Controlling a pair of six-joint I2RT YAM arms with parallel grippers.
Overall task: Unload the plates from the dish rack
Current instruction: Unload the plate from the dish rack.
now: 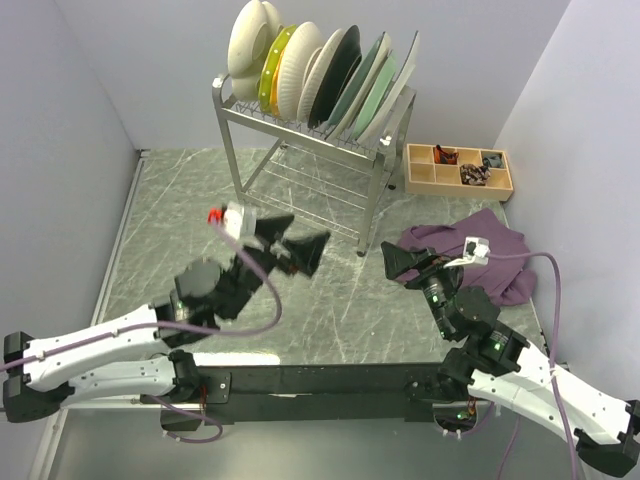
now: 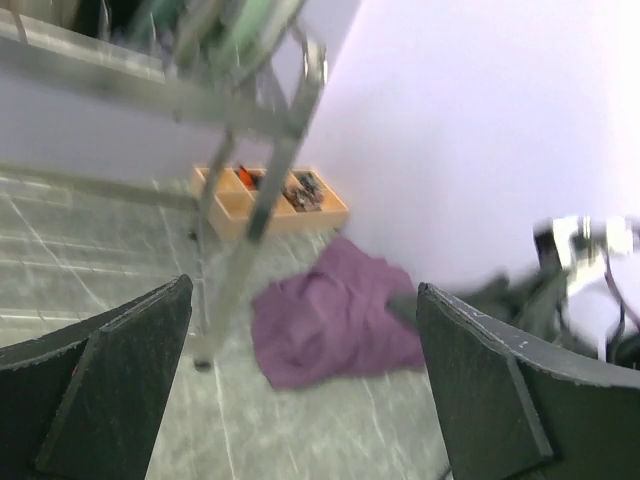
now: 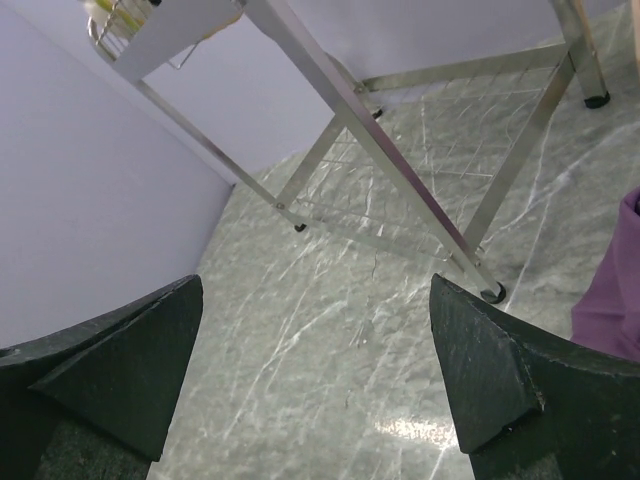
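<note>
The silver wire dish rack (image 1: 300,160) stands at the back of the table on chrome legs. Several plates (image 1: 320,72) stand upright in its top tier, cream at the left, then yellow-green, white, dark green, grey-green and pale grey. My left gripper (image 1: 292,245) is open and empty, in front of the rack and below its top tier. My right gripper (image 1: 400,262) is open and empty, low near the rack's front right leg. The rack's legs show in the right wrist view (image 3: 400,150) and blurred in the left wrist view (image 2: 250,200).
A purple cloth (image 1: 478,250) lies right of the rack, under my right arm, and shows in the left wrist view (image 2: 335,325). A wooden compartment tray (image 1: 458,168) with small items sits at the back right. Walls close the left, back and right sides.
</note>
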